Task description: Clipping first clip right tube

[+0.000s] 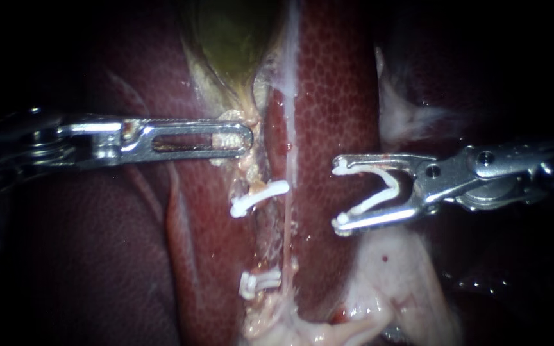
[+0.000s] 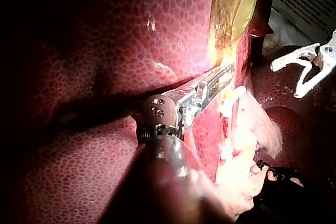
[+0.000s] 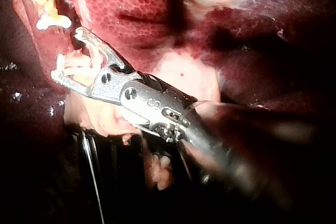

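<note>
My left instrument (image 1: 245,138) reaches in over the liver (image 1: 335,96) with its jaws pressed together on a scrap of pale tissue (image 1: 226,139) just below the gallbladder (image 1: 229,38), at the upper end of the dissected groove. My right instrument (image 1: 339,195) has its jaws spread wide, but they are not empty: each jaw bears on one leg of a loaded clip (image 1: 386,189), which sits open in a V with its mouth facing the groove. The right tube (image 1: 287,224) is the thin pink strand running down the groove along the left edge of the broad liver lobe. It lies just beside a ragged strand (image 1: 256,172) that carries an upper clip (image 1: 259,197) and two lower clips close together. The loaded clip's mouth is near the right tube but apart from it, with nothing between its legs, so I judge this to be the approach. The tube looks soft, wet and very slight, and I expect it to slip off a leg or tear if dragged, so I would not take it in bare jaws. I would pass the legs either side of its free stretch, between the levels of the upper seated clip and the lower pair and square to it, with the far tip clear beyond the tube before closing
</note>
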Controlling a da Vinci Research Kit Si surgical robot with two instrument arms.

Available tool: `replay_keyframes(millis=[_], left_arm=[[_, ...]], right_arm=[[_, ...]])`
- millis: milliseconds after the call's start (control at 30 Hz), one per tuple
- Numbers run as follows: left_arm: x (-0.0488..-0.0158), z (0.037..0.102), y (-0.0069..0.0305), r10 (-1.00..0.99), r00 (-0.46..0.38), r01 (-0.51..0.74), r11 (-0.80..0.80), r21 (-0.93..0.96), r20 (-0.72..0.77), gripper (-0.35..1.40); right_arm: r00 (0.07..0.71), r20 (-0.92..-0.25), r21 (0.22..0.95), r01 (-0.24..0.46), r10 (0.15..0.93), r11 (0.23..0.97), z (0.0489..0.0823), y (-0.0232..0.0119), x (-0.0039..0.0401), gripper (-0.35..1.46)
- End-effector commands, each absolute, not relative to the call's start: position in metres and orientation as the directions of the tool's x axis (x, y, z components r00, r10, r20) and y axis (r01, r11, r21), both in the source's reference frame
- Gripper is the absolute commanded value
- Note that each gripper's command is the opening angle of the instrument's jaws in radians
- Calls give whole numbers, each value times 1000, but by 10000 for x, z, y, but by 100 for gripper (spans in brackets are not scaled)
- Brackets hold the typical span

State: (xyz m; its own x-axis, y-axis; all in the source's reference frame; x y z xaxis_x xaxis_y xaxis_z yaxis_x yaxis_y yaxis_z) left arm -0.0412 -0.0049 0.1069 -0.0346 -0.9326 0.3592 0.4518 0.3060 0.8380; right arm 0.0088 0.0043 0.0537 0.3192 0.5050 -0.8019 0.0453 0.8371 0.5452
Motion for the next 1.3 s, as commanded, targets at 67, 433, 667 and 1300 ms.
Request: replay_keyframes(millis=[67,433,667,1300], left_arm=[[-412,1068,-49,-933,-35,452,306,838,359,-35],[-386,1052,-42,-936,-32,446,301,843,351,-35],[-350,1032,-27,-936,-55,463,285,839,348,-35],[-324,1002,-13,-927,-97,463,280,841,362,-35]], right_arm=[[319,-802,545,45,505,837,537,43,88,60],[319,-802,545,44,505,838,540,43,88,60],[319,-802,544,44,505,838,540,43,88,60],[322,-799,551,56,507,833,563,28,98,60]])
